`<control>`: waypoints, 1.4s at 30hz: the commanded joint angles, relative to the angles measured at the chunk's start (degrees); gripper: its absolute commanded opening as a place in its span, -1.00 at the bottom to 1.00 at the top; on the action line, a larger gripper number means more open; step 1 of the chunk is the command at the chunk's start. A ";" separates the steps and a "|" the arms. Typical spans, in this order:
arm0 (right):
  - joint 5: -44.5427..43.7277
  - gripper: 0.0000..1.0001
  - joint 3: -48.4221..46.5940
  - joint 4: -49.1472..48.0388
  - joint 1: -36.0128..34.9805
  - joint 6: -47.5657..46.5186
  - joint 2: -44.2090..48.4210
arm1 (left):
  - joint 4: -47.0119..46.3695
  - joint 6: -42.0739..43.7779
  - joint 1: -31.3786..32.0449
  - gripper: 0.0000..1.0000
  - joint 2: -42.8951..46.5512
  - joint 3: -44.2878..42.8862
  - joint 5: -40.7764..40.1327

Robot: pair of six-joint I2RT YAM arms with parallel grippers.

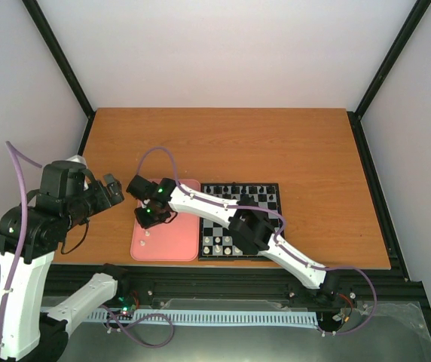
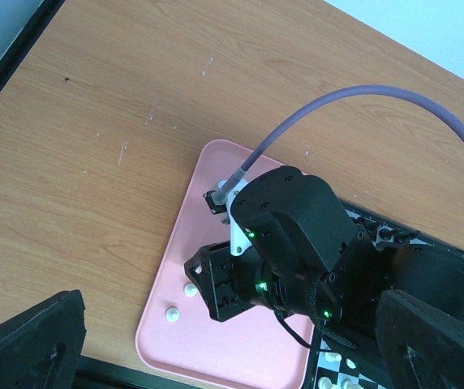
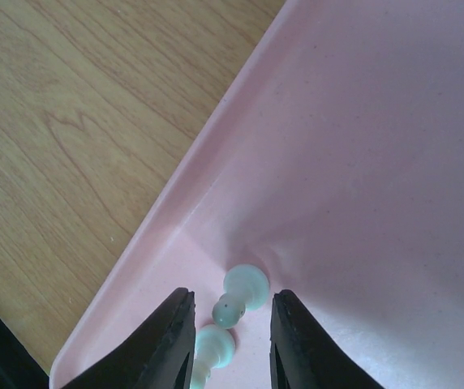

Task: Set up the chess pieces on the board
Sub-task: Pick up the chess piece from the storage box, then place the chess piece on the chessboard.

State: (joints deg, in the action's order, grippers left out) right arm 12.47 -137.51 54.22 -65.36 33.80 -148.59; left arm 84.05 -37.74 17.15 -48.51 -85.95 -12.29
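Note:
The chessboard (image 1: 239, 221) lies right of the pink tray (image 1: 172, 243), with black pieces (image 1: 239, 191) along its far rows and white pieces (image 1: 218, 243) at its near edge. My right gripper (image 1: 148, 217) is low over the tray's left side. In the right wrist view it (image 3: 232, 301) is open, and its fingers (image 3: 171, 340) flank two cream-white pieces lying on the tray (image 3: 362, 162): one (image 3: 244, 292) between the fingers, the other (image 3: 212, 348) against the left finger. My left gripper (image 1: 114, 188) is open and empty above the table, left of the tray.
The left wrist view shows the right gripper's body (image 2: 289, 235) over the tray (image 2: 216, 170), two white pieces (image 2: 169, 311) beside it and a corner of the board (image 2: 339, 378). Bare wooden table (image 1: 276, 143) lies behind. Black frame posts edge the table.

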 commanded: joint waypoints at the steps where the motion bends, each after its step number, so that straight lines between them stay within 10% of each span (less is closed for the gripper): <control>1: -0.21 -0.47 -1.89 0.45 -0.03 -0.28 -1.71 | 0.09 0.29 -0.01 1.00 0.39 0.21 0.53; 29: -7.92 -0.82 10.70 4.26 0.67 -2.40 15.66 | -0.99 0.65 -0.05 1.00 1.04 1.51 1.99; 42: -11.03 -0.82 54.73 -0.34 8.47 3.32 45.97 | -2.11 1.09 -0.01 1.00 1.28 2.38 2.85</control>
State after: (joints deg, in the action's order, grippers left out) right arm 2.74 -91.57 55.18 -59.16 34.35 -110.52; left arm 83.57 -37.69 17.15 -47.59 -84.03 -10.02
